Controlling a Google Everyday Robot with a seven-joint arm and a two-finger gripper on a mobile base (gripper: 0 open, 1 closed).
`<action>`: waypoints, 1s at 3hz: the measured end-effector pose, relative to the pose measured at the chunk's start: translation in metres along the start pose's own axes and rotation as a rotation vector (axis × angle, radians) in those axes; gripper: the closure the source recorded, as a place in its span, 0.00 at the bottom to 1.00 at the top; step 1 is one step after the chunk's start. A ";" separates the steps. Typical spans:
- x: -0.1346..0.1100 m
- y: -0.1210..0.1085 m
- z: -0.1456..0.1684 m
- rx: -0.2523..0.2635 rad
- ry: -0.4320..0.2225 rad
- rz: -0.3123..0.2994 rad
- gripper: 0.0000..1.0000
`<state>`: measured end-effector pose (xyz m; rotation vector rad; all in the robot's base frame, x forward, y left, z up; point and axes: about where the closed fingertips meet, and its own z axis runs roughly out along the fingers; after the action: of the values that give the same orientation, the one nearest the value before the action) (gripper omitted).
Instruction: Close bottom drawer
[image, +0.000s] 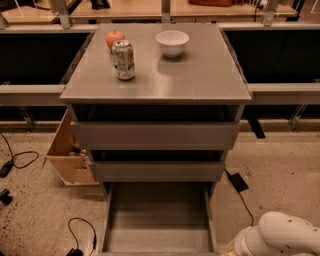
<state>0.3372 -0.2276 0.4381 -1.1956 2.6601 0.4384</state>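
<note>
The grey cabinet (156, 85) has three drawers. The bottom drawer (158, 220) is pulled far out toward me, its empty grey inside showing and its front edge at the bottom of the view. The two drawers above it, the top one (155, 135) and the middle one (157, 171), stand pushed in. My arm's white rounded body (280, 237) shows at the lower right corner, right of the open drawer. The gripper itself is out of view below the frame edge.
On the cabinet top stand a soda can (123, 60), a red apple (114, 38) and a white bowl (172, 43). A tan wooden box (70, 152) leans at the cabinet's left. Black cables (20, 157) lie on the speckled floor at left and right.
</note>
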 end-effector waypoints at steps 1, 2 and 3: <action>0.014 0.006 0.036 -0.041 -0.008 0.024 1.00; 0.015 0.008 0.044 -0.055 -0.006 0.028 1.00; 0.015 0.004 0.062 -0.075 -0.004 0.030 1.00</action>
<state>0.3280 -0.2140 0.3759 -1.1755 2.6840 0.5499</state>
